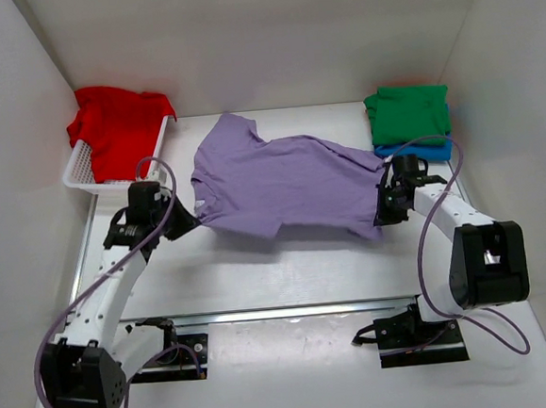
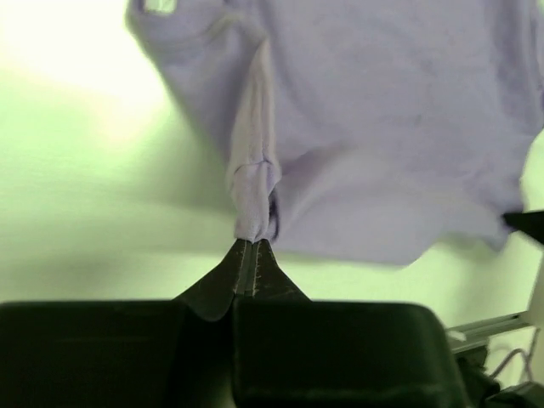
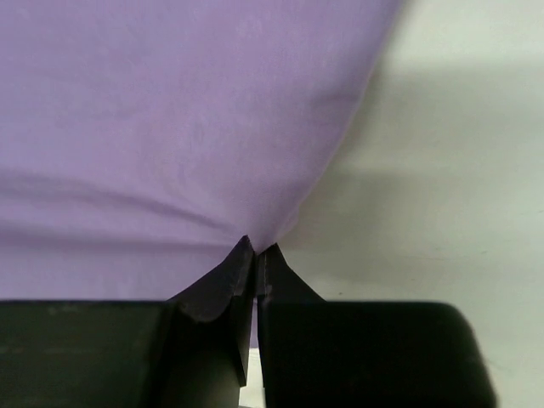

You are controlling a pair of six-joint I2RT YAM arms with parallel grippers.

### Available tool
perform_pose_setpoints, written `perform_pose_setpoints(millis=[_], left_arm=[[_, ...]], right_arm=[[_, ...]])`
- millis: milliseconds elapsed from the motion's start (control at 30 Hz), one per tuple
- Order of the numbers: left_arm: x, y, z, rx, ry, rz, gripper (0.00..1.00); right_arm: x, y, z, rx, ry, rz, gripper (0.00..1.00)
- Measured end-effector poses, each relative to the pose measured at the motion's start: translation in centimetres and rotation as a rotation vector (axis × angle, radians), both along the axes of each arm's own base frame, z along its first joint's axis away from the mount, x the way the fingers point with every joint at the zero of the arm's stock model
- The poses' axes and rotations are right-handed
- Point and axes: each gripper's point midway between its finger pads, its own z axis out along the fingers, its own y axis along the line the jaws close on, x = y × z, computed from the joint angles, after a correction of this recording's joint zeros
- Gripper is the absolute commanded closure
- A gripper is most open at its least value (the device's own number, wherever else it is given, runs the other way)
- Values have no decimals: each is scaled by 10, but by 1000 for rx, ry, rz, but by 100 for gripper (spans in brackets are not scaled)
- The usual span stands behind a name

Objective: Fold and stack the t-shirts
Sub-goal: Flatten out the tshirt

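A lavender t-shirt [image 1: 281, 180] is stretched across the middle of the table, lifted at both sides. My left gripper [image 1: 196, 210] is shut on its left edge, where a bunched fold of lavender cloth [image 2: 252, 183] rises from the closed jaws of the left gripper [image 2: 253, 241]. My right gripper [image 1: 383, 205] is shut on the shirt's right edge; the lavender t-shirt [image 3: 170, 110] fills the right wrist view above the pinching right gripper [image 3: 257, 248]. A red t-shirt [image 1: 116, 131] lies in the basket. A folded green t-shirt [image 1: 408, 113] sits on a blue t-shirt [image 1: 413, 151] at the back right.
A white slotted basket [image 1: 86, 167] stands at the back left against the wall. White walls enclose the table on the left, right and back. Purple cables loop beside each arm.
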Motion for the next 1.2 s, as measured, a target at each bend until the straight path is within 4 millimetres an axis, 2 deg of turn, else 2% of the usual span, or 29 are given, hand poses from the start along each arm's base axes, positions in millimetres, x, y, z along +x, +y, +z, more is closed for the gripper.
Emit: perform_pose_setpoints(millis=[67, 200, 233, 267, 300, 400, 467, 567, 733, 867, 1067, 1200], left_arm=[[-15, 7, -10, 13, 15, 2, 100], [-60, 9, -60, 44, 149, -28, 100], [-70, 11, -68, 46, 168, -29, 82], [-81, 13, -74, 47, 178, -29, 70], [-89, 15, -75, 36, 172, -21, 60], [-95, 14, -56, -8, 63, 3, 57], [-93, 10, -44, -33, -7, 0, 44], [-92, 2, -49, -75, 11, -10, 36], [-99, -5, -93, -82, 170, -9, 35], [-96, -8, -101, -95, 203, -1, 34], [-98, -18, -111, -135, 233, -4, 36], [-98, -20, -118, -161, 233, 16, 48]], right_arm=[[8, -1, 11, -6, -27, 5, 100], [5, 2, 24, -27, -47, 34, 100], [3, 2, 26, -28, -45, 37, 100], [0, 3, 28, -27, -44, 44, 100], [-2, 3, 29, -28, -42, 48, 100], [-7, 2, 32, -32, -39, 54, 100], [-8, 2, 31, -33, -36, 55, 100], [-10, 3, 29, -33, -30, 60, 100], [-15, 6, 24, -33, -17, 72, 98], [-20, 6, 18, -33, 3, 73, 97], [-21, 6, 14, -32, 10, 73, 95], [-20, 6, 14, -30, 5, 74, 93]])
